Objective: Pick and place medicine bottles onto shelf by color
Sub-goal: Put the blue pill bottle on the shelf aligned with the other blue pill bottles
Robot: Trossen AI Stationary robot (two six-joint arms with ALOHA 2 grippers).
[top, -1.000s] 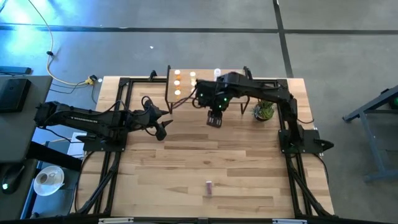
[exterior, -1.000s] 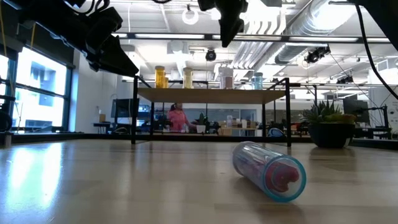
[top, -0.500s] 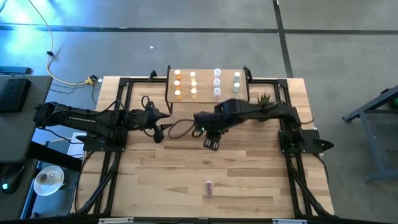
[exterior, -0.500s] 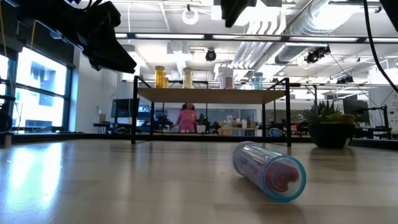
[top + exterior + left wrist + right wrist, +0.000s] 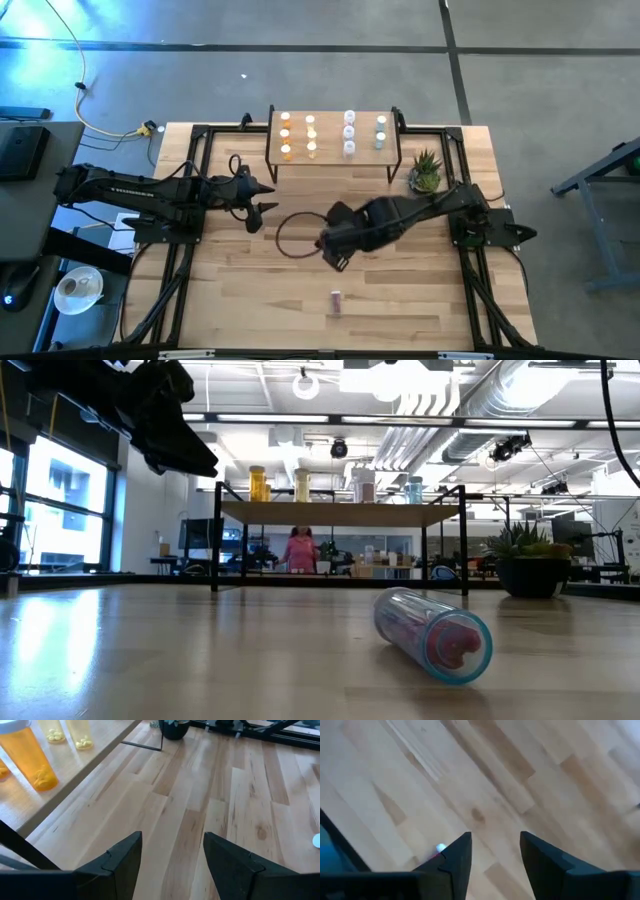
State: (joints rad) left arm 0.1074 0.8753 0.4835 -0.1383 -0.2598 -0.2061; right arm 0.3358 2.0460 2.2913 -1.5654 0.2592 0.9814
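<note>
Viewing the table from above, I note the left gripper point(image 5: 262, 209) hanging beside the shelf point(image 5: 330, 136), its fingers point(image 5: 122, 860) spread with only bare wood between them; orange bottles point(image 5: 32, 762) stand on the shelf ahead of those jaws. I find the right gripper point(image 5: 335, 257) at mid-table, jaws apart and holding nothing. One purple bottle point(image 5: 336, 299) lies on its side on the table point(image 5: 400, 290), near and just beyond the right fingertips, untouched. A potted plant point(image 5: 425, 172) stands beside the shelf.

Bare planks around lone fallen bottle point(image 5: 336, 298).
</note>
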